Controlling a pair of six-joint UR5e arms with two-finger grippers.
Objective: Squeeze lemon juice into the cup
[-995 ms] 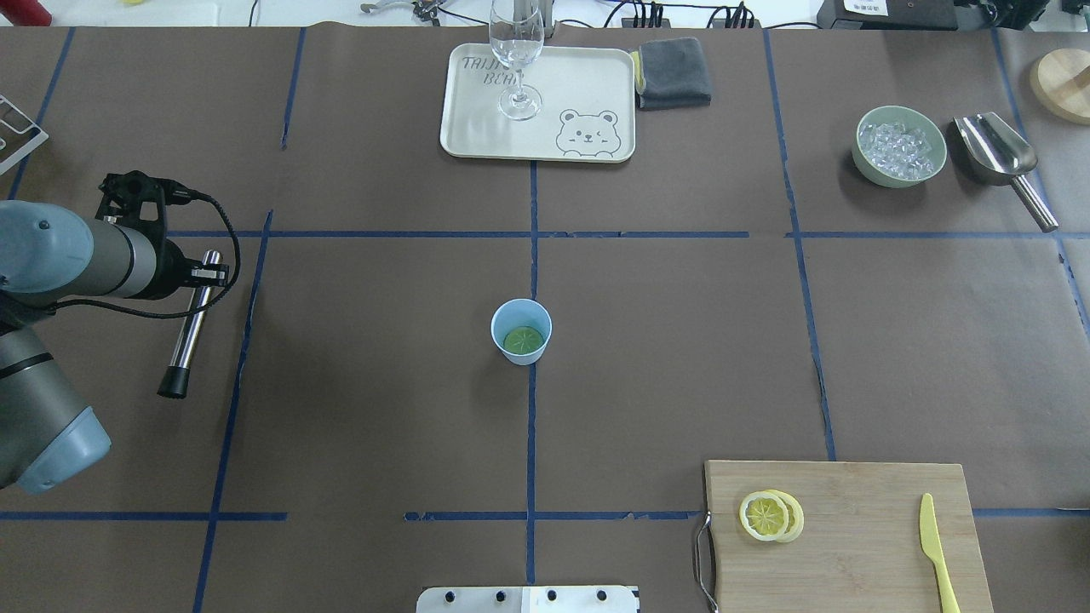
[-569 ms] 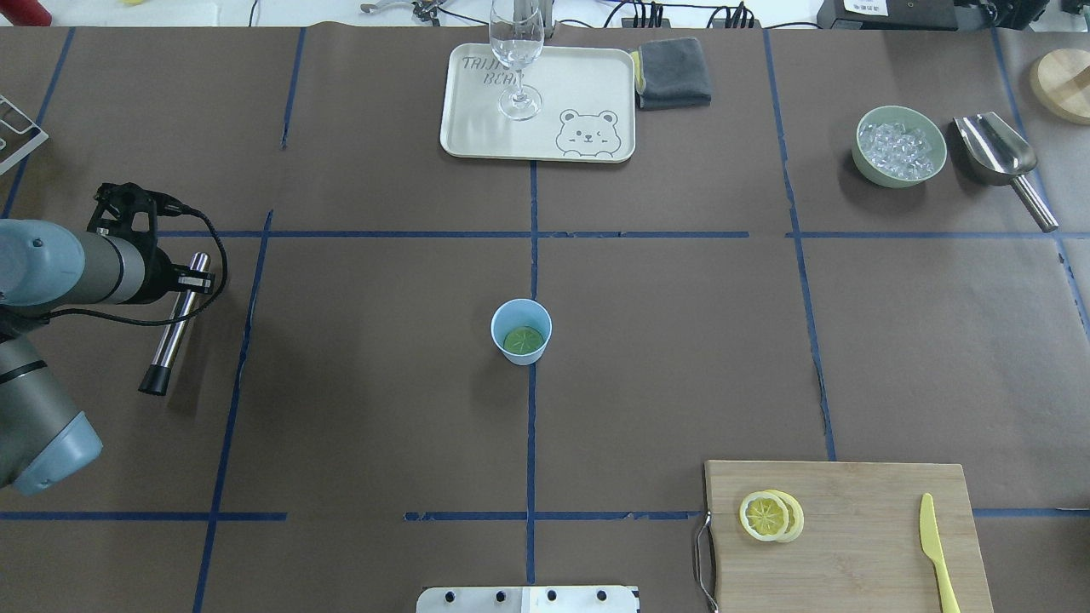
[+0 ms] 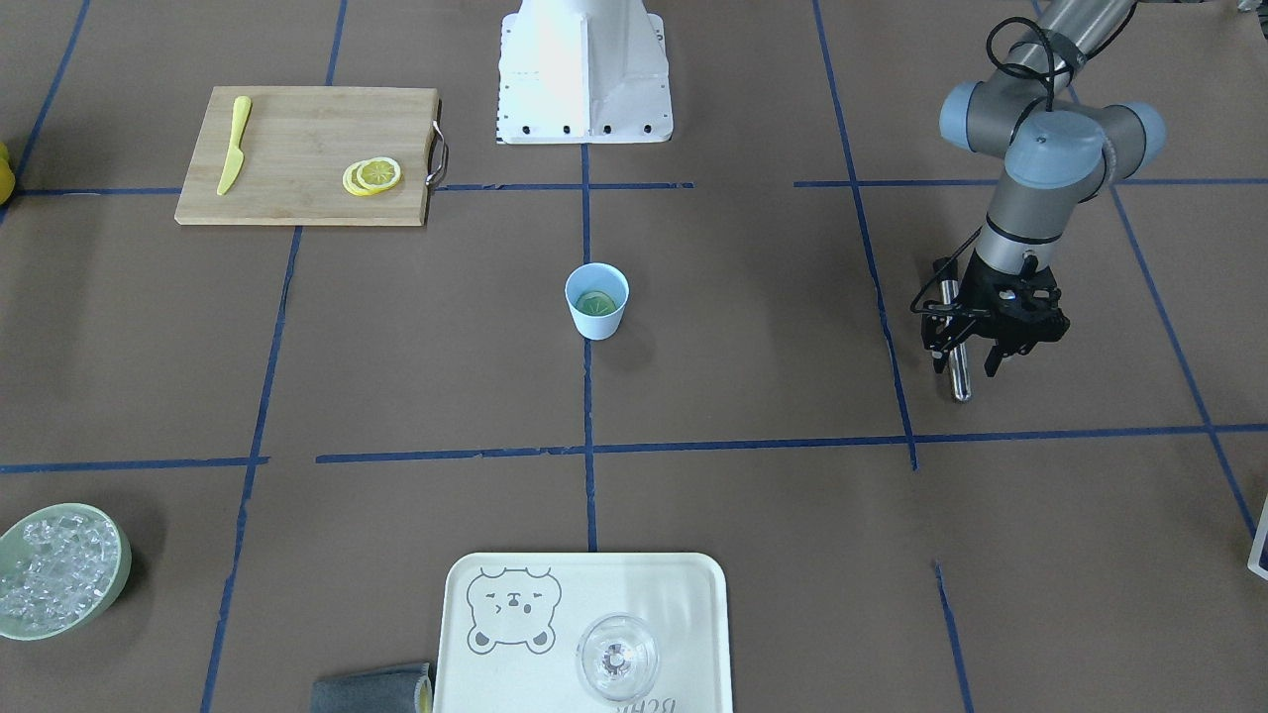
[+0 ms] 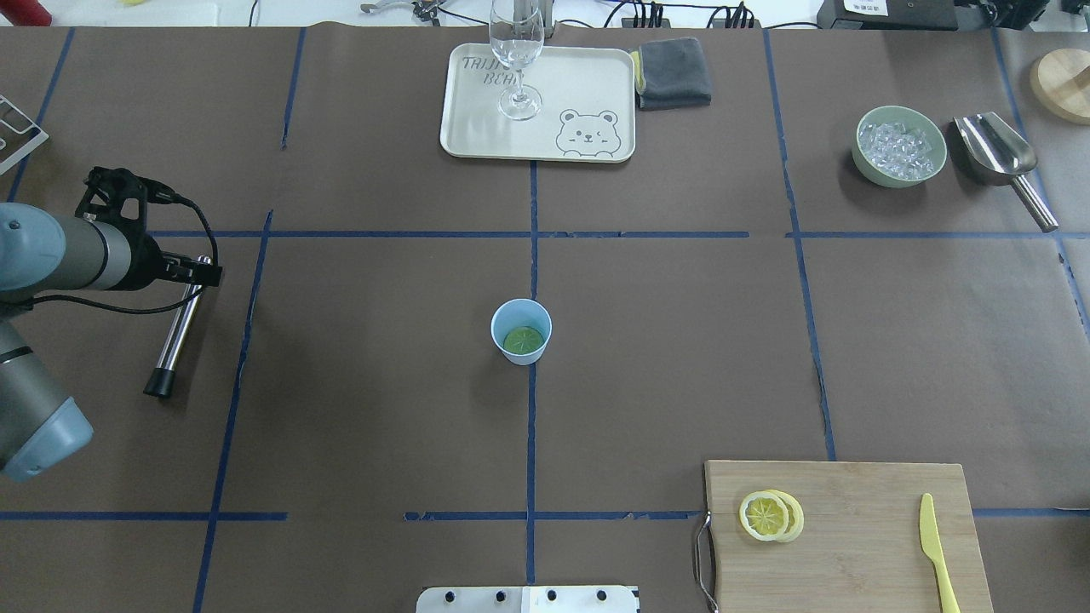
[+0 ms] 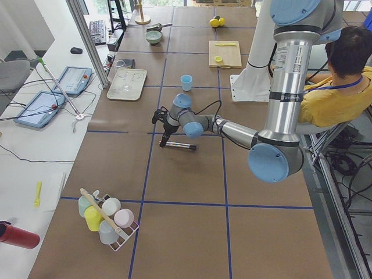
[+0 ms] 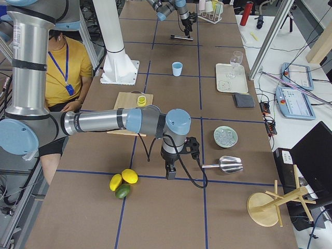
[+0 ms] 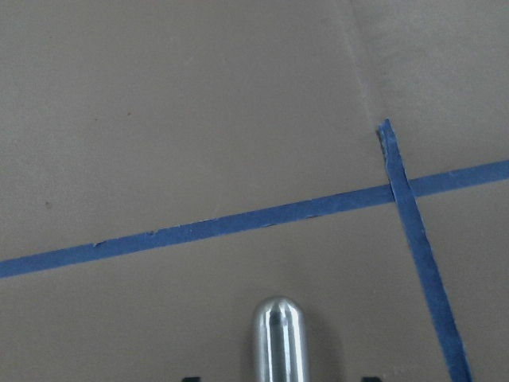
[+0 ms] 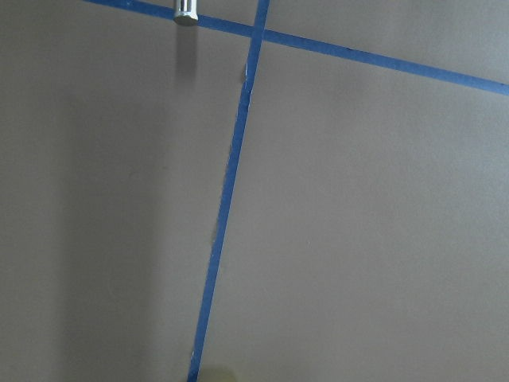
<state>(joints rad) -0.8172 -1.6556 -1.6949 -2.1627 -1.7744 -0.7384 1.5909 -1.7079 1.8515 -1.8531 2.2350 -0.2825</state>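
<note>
Brown paper table, blue tape grid, and my left gripper has just drifted further out from the cup, taking the steel rod with it. A second ago that rod sat a touch nearer the cup. Now it lies flat on the paper, well off on the cup's left as I look out. My jaws stand wide on either side of its rounded end, letting go rather than gripping.

The lime slice lies flat in the bottom of the cup, green from overhead. So I'd say the pressing is over and this is just parking the tool.

Two spare slices sit on the cutting board, on my side of the cup and off to its right.

My right gripper hangs far out on the cup's right, past the board. Whether its fingers are apart or together, I can't tell.

Room check: nothing stands between rod and cup. Further out than the rod sits a rack of mugs, so any lift should come back toward the cup, not outward.
</note>
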